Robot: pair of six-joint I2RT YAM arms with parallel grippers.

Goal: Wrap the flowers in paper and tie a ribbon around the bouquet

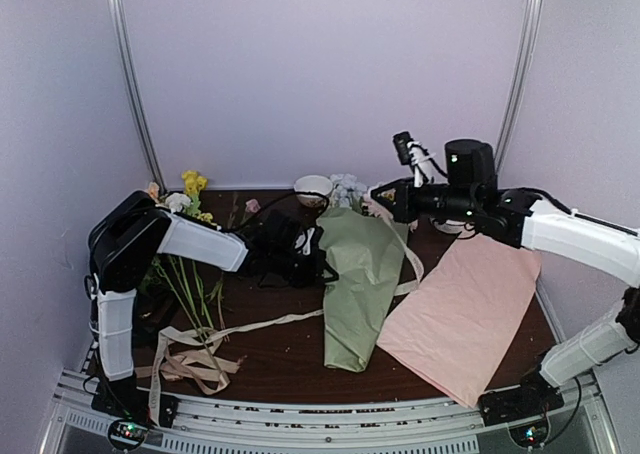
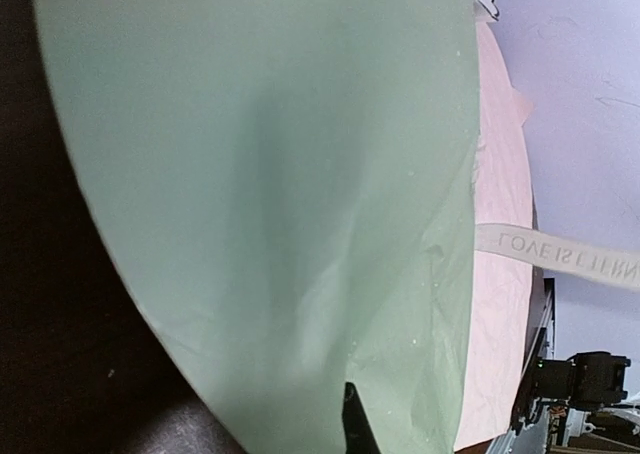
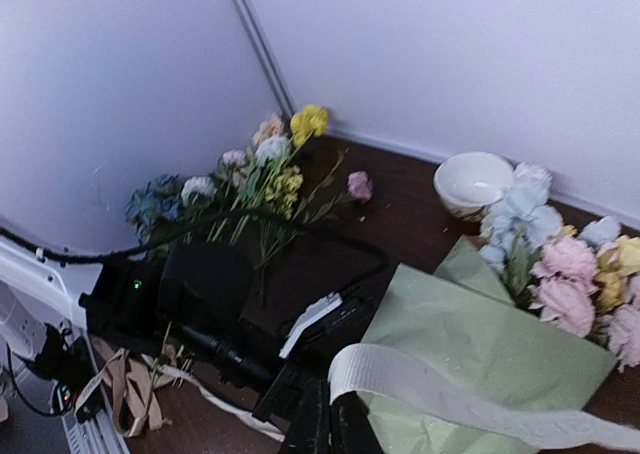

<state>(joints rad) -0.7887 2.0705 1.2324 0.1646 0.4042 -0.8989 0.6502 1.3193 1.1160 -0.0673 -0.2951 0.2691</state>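
dark counter (image 1: 280, 364), bouquet (image 1: 360, 274) at centre

the bouquet lies along the counter, blooms toward the back wall. the right claw (image 3: 328, 414) is clamped on the ribbon (image 3: 450, 399) draped over it; the left claw (image 1: 322, 257) is closed at its left edge. a pink sheet (image 1: 465, 314) lies to the right.

Dark table (image 1: 290, 362): bouquet (image 1: 358, 279), pink sheet (image 1: 465, 314), flowers (image 1: 188, 279)

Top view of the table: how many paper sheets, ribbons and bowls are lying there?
Paper sheets: 2 (olive-green paper rolled into a cone, pink sheet lying flat)
Ribbons: 2 (cream lettered ribbon, tan ribbon in a loose pile)
Bowls: 1 (white bowl)
Total: 5
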